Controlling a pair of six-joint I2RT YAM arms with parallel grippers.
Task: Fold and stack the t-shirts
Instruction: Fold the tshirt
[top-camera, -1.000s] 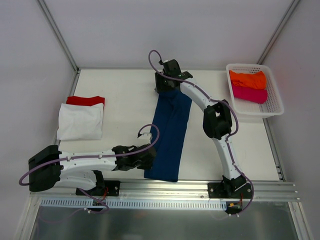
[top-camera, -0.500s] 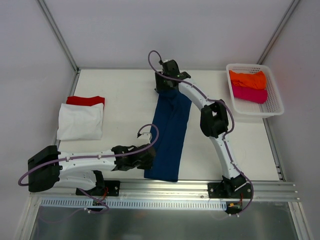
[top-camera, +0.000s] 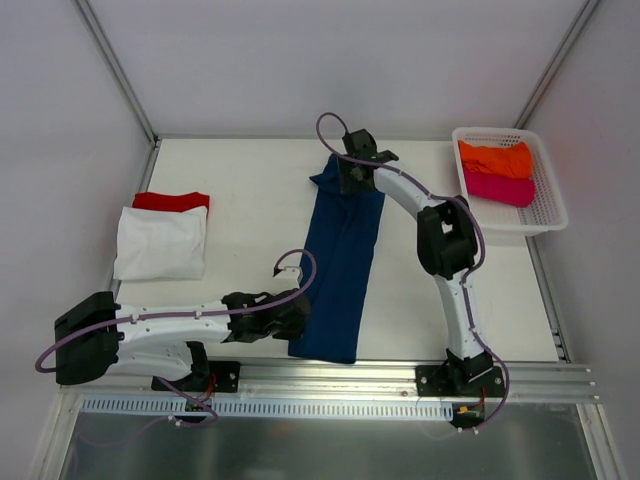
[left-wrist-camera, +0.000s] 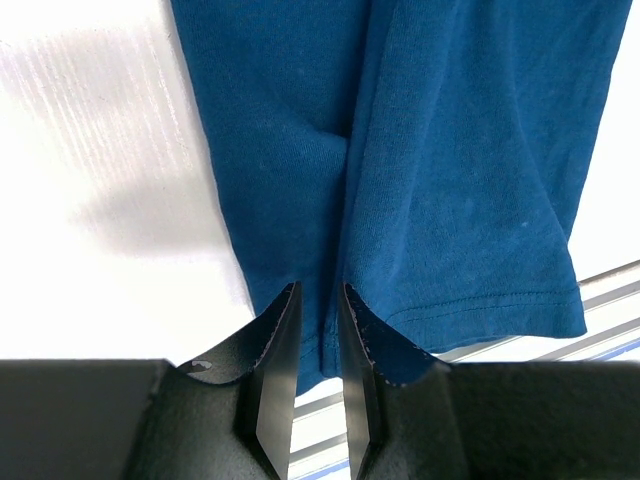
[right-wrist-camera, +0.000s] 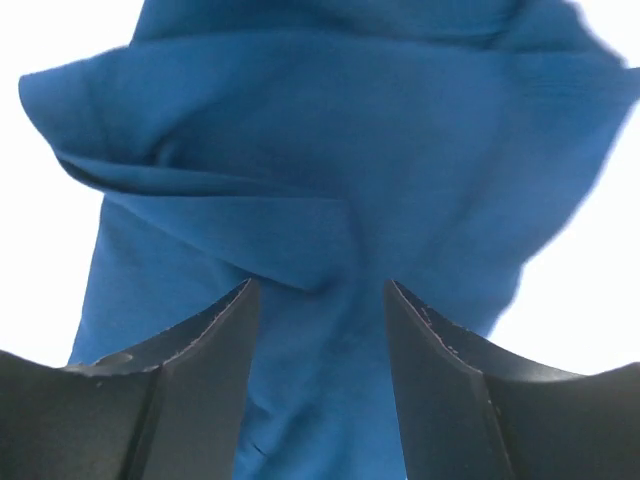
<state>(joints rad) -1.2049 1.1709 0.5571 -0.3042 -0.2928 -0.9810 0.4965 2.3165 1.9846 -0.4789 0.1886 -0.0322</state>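
A navy blue t-shirt (top-camera: 342, 260) lies as a long narrow strip down the middle of the table. My left gripper (top-camera: 300, 318) is at its near left corner. In the left wrist view the gripper (left-wrist-camera: 320, 287) is slightly open above the navy t-shirt (left-wrist-camera: 450, 180) near the hem. My right gripper (top-camera: 353, 178) hovers over the far end. Seen from the right wrist, that gripper (right-wrist-camera: 320, 285) stands open with the bunched navy t-shirt (right-wrist-camera: 300, 170) under it. A folded white t-shirt (top-camera: 160, 243) lies on a red t-shirt (top-camera: 172, 200) at the left.
A white mesh basket (top-camera: 548, 215) stands at the back right with an orange t-shirt (top-camera: 495, 157) and a magenta t-shirt (top-camera: 500, 188) in it. The table's metal rail (top-camera: 330, 382) runs along the near edge, just below the shirt's hem.
My right gripper has shifted to the right along the shirt's far end, and the far left corner of the shirt now shows. The left arm has not moved.
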